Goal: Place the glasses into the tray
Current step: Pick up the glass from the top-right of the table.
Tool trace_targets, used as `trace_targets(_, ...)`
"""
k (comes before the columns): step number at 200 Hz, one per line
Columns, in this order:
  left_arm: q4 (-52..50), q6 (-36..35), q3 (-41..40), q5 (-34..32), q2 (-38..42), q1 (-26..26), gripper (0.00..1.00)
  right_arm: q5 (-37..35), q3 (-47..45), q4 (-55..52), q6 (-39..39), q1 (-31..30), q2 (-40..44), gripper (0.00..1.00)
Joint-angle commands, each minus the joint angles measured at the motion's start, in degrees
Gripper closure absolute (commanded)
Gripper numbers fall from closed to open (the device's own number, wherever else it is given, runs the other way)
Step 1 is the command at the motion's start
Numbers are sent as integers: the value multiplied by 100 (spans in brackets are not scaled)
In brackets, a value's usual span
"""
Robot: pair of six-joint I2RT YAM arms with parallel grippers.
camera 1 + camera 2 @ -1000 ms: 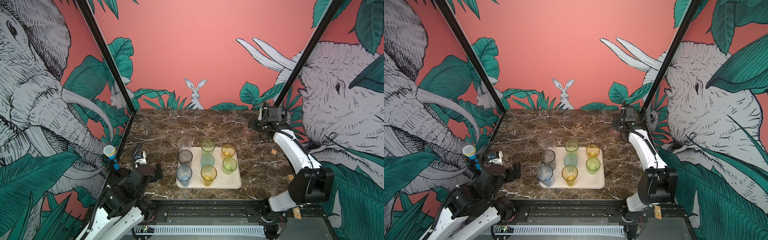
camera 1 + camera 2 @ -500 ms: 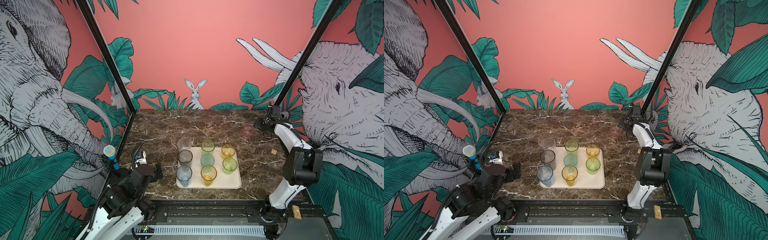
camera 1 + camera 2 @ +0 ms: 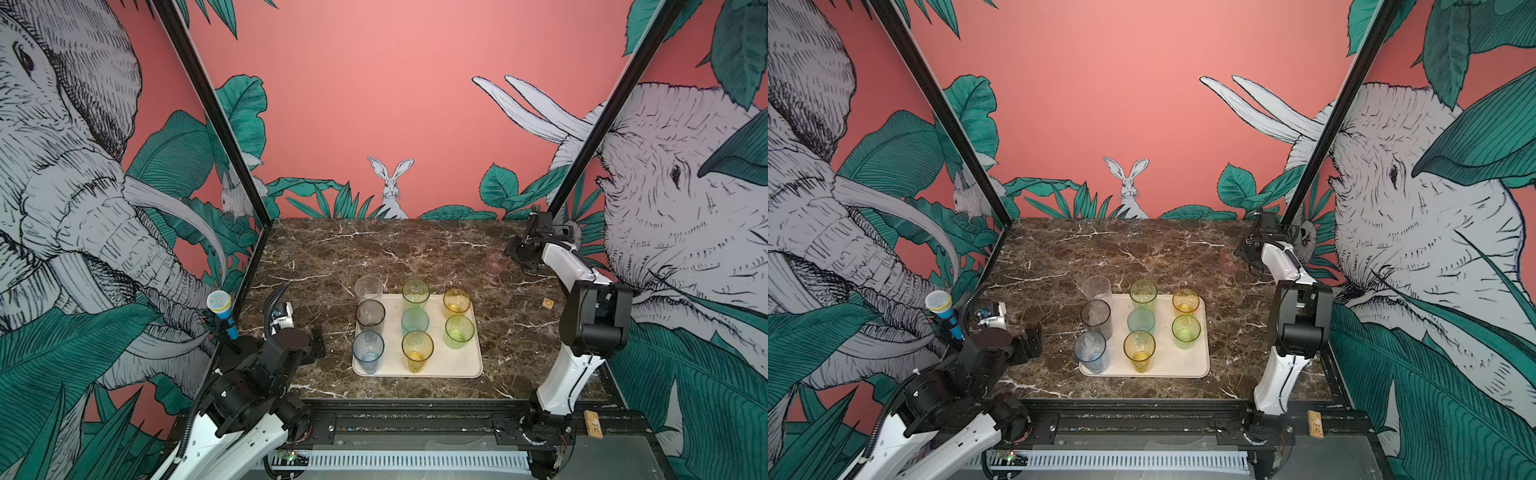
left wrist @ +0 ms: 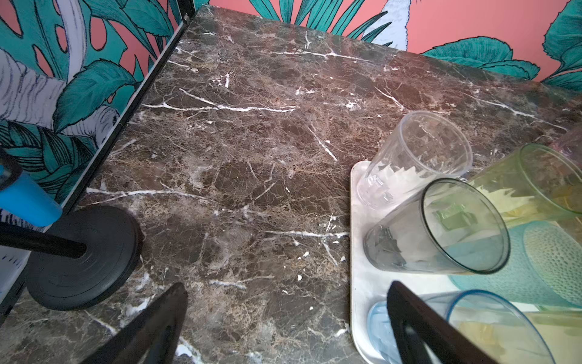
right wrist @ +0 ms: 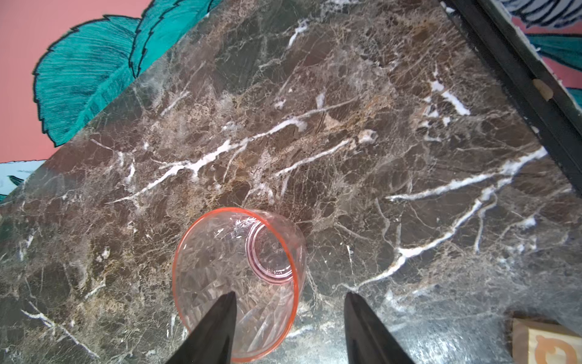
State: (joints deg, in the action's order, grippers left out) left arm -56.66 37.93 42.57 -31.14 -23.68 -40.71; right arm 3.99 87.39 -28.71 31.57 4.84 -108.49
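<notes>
Pink glass stands on surface, well apart from tray
Right end effector straddles its rim, part-open (no grip); left end effector wide beside tray

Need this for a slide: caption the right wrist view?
Open right gripper at the upright pink glass on the marble table, one jaw over its mouth.
</notes>
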Motion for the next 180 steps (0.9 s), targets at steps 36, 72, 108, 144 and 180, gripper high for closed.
trace_targets(36,-18,-1,34,-121,-116,19,1,83,208,-48,60,25,-220,48)
trace_targets(72,-11,2,31,-115,-116,19,1,130,201,-29,60,24,-343,51)
trace_targets(108,-11,-5,32,-119,-112,19,1,142,215,-44,42,19,-410,56)
trace_targets(144,-7,3,32,-108,-110,19,1,128,108,69,16,26,-410,63)
trace_targets(180,-4,12,16,-92,-82,19,1,177,111,62,-10,26,-458,73)
